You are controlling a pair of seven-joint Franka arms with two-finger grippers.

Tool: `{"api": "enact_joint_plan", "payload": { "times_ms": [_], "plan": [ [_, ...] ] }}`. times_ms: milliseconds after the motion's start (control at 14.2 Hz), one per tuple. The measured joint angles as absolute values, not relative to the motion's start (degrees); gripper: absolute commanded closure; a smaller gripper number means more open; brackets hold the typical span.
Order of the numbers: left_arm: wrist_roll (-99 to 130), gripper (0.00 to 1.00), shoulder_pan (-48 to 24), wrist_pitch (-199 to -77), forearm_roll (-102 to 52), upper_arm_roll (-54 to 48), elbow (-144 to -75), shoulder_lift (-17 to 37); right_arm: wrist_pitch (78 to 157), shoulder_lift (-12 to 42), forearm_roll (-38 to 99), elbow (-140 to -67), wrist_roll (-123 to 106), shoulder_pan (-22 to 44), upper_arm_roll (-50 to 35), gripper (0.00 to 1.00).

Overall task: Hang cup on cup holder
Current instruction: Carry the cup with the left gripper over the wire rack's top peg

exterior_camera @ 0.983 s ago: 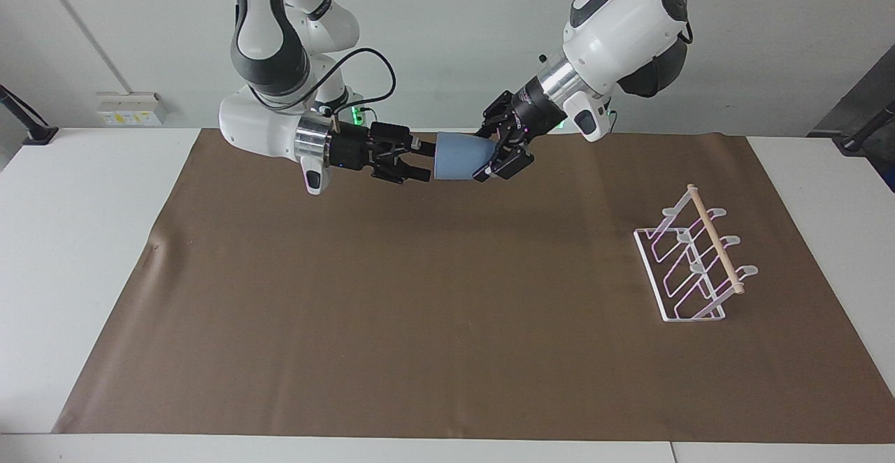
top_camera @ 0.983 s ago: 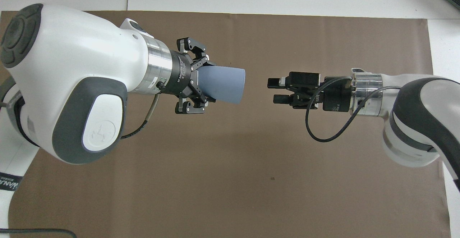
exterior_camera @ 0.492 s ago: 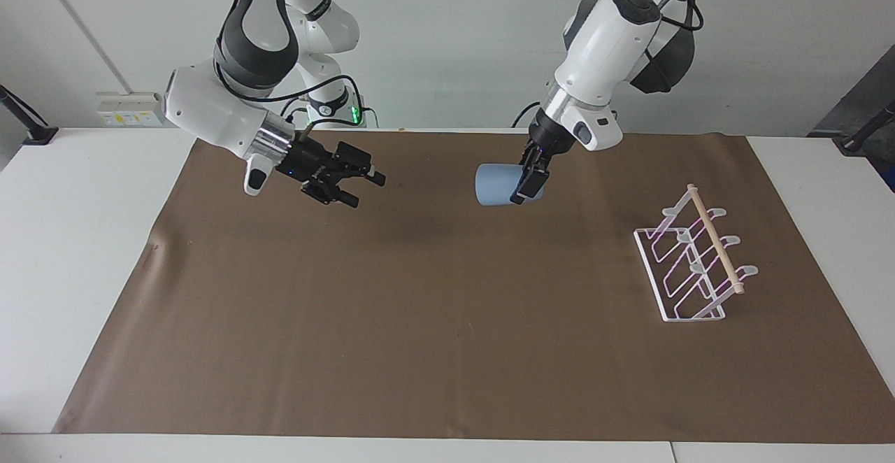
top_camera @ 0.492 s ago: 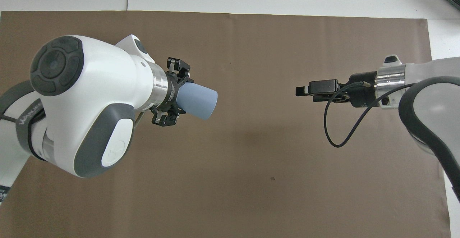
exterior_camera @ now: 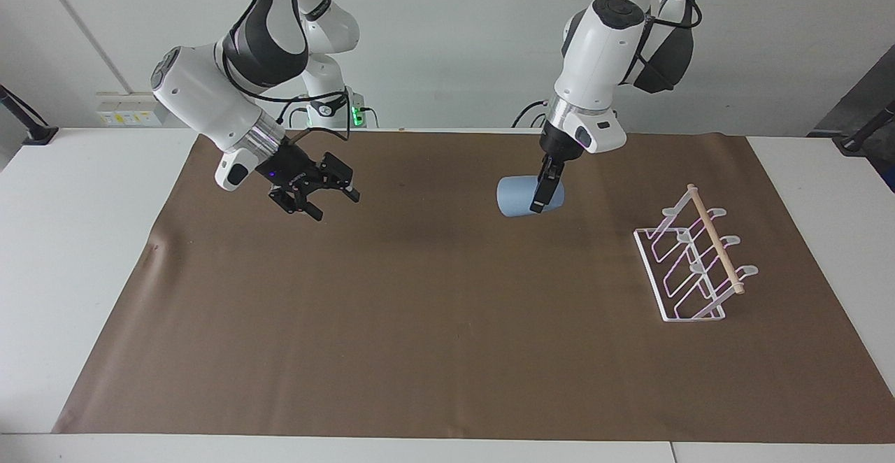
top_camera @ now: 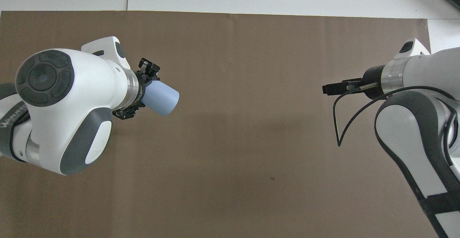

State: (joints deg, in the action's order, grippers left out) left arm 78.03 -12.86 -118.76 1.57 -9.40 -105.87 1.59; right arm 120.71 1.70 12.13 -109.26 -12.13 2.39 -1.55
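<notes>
The light-blue cup (exterior_camera: 516, 196) hangs tilted on its side above the brown mat (exterior_camera: 447, 323), gripped at its rim end by my left gripper (exterior_camera: 542, 198), which is shut on it. From overhead the cup (top_camera: 164, 97) juts out of the left gripper (top_camera: 143, 91). The white wire cup holder (exterior_camera: 692, 261) with its wooden dowel stands on the mat toward the left arm's end, apart from the cup; the overhead view does not show it. My right gripper (exterior_camera: 334, 197) hovers open and holds nothing over the right arm's end of the mat, and it shows edge-on in the overhead view (top_camera: 327, 88).
The brown mat covers most of the white table (exterior_camera: 77, 190). A black cable (top_camera: 341, 123) loops from the right wrist. A power strip (exterior_camera: 129, 108) sits at the wall by the right arm's end.
The two grippers have drawn apart from the table's middle. The left arm has carried the cup down and toward the cup holder's end. The right gripper has pulled back to its own end, still open.
</notes>
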Motion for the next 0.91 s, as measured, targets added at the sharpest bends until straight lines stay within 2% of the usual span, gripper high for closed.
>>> {"api": "enact_joint_plan", "payload": {
  "times_ms": [281, 632, 913],
  "plan": [
    [66.3, 1.0, -8.93, -120.14, 5.71, -9.22, -106.3, 1.62, 116.99, 1.42, 2.57, -105.93, -3.57, 2.49, -1.49, 0.0],
    [61.03, 1.0, -5.77, -126.11, 12.02, -9.1, -106.82, 1.83, 101.39, 0.93, 1.39, -96.25, 1.12, -0.17, -1.12, 0.0],
    [60.76, 1.0, -3.05, -130.66, 18.72, -9.06, -107.57, 2.13, 99.28, 0.57, 1.03, -96.03, 3.18, -0.97, -1.11, 0.0]
  ]
}}
